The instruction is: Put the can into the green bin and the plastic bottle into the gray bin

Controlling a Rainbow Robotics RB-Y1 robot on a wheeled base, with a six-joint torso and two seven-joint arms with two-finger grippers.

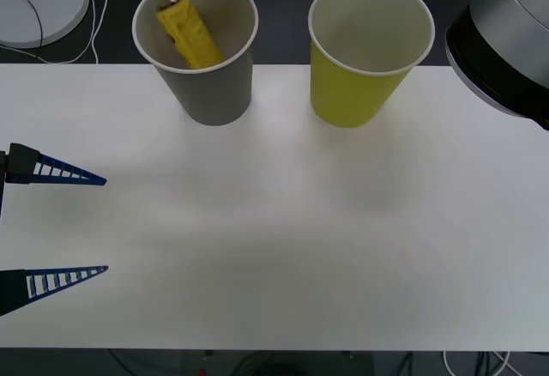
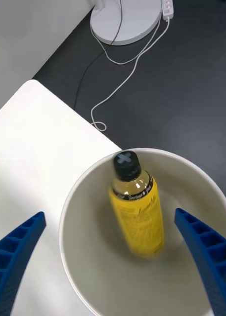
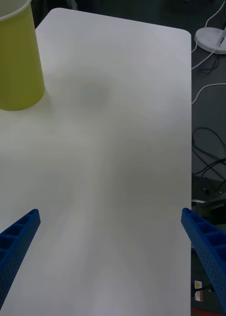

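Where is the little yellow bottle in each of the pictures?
Front view: the plastic bottle leans inside the gray bin, at the back left of the table.
Right wrist view: the bottle sits in the bin, between the open right end effector fingers.
Left wrist view: not in it.
Shared landmark: the gray bin's white rim.
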